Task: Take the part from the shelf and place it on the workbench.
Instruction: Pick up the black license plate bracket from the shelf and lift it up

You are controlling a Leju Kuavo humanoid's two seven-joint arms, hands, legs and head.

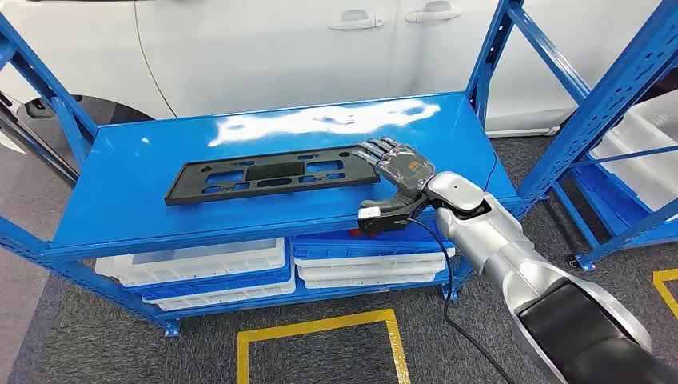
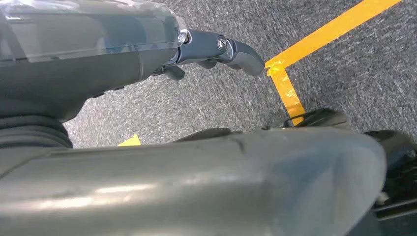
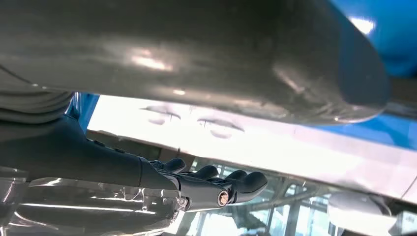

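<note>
A flat black part (image 1: pixel 264 178) with several cut-outs lies lengthwise on the top deck of the blue shelf (image 1: pixel 120 192). My right hand (image 1: pixel 396 172) is at the part's right end, its fingers (image 1: pixel 376 150) stretched over that end. Its thumb sits near the deck's front edge. In the right wrist view the right hand (image 3: pixel 196 187) has straight fingers (image 3: pixel 246 182) apart from the thumb, with nothing between them. My left hand (image 2: pixel 98 54) hangs above grey carpet and holds nothing, fingers (image 2: pixel 238 51) loosely extended.
A white car (image 1: pixel 280 48) stands right behind the shelf. White bins (image 1: pixel 200 264) fill the lower level. A second blue rack (image 1: pixel 616 104) stands to the right. Yellow tape (image 1: pixel 320 328) marks the carpet in front, and a black cable (image 1: pixel 448 272) hangs from my right wrist.
</note>
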